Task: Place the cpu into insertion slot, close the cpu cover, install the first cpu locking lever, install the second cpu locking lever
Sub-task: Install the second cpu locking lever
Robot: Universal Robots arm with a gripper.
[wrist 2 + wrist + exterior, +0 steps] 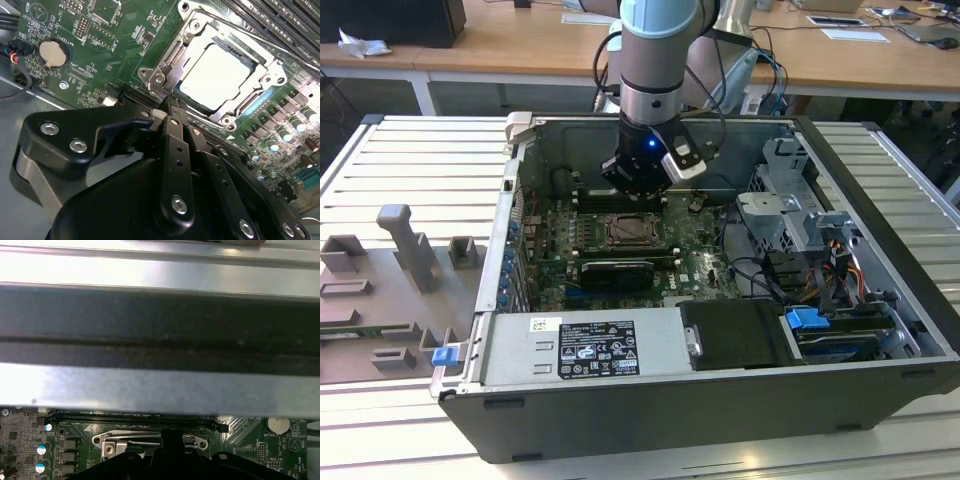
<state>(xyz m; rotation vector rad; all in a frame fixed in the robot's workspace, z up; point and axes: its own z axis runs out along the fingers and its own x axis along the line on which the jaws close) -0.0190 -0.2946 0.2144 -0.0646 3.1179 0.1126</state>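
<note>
Chip (215,75) sits in socket (270,67), cover (197,30) down. Our claw (170,107) pinched narrow, empty, at socket's edge; we'd press levers slowly.

Above the insertion slot (633,232) the open case leaves room, but the gripper (638,183) fills its upper side. The black expansion card (617,271) blocks below, the drive cage (790,215) crowds the frame's right.

The cpu (215,82) lies flat in the insertion slot (197,40), cpu cover (250,107) closed.
</note>
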